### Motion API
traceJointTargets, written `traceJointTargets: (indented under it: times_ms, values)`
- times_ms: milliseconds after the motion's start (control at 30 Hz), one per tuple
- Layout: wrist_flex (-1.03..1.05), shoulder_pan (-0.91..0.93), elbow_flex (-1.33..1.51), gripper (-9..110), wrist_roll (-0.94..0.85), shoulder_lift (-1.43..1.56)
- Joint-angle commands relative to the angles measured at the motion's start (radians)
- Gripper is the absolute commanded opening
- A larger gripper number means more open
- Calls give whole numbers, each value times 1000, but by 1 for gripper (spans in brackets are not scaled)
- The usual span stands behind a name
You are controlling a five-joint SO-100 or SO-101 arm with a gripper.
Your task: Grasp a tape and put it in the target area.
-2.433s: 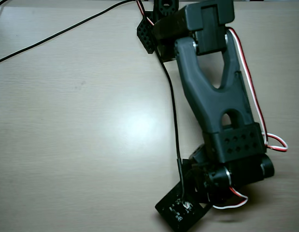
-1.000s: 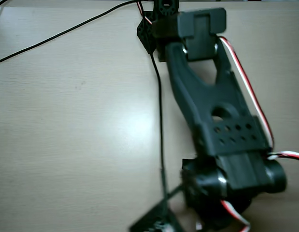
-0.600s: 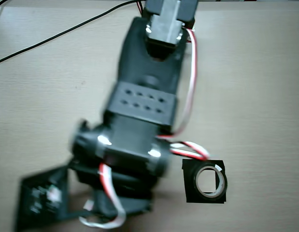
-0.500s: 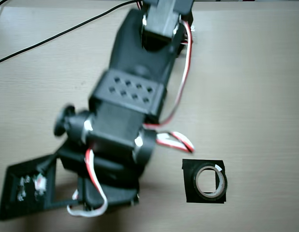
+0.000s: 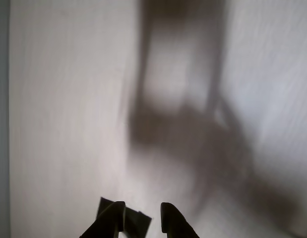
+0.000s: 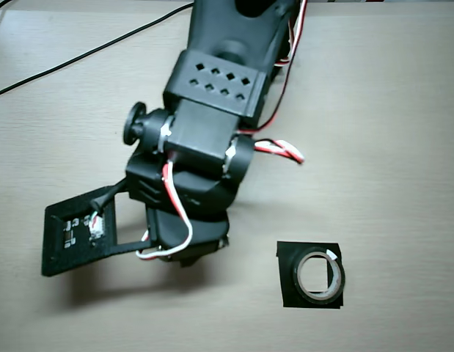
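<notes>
In the overhead view the tape (image 6: 320,276), a thin ring with a dark rim, pale core and small white tab, lies flat inside the target area (image 6: 287,257), a black square outline at the lower right. My gripper (image 5: 143,218) shows in the wrist view as two dark fingertips (image 5: 171,218) at the bottom edge, with a gap between them and nothing held. In the overhead view the arm's body (image 6: 204,169) hides the fingers; the arm's tip stands left of the target area, apart from it. The tape does not show in the wrist view.
The wrist view is blurred: pale table with the arm's broad shadow (image 5: 183,124), and a dark angular patch (image 5: 136,222) behind the left fingertip that I cannot identify. In the overhead view the black camera frame (image 6: 76,235) juts left, and a black cable (image 6: 87,51) crosses the top left.
</notes>
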Motion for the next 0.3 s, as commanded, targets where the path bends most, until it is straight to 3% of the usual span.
traceJointTargets:
  times_ms: [0,267]
  values:
    - [-23,3,38,8,-18,74]
    - [-46,11,112,8,-74,141]
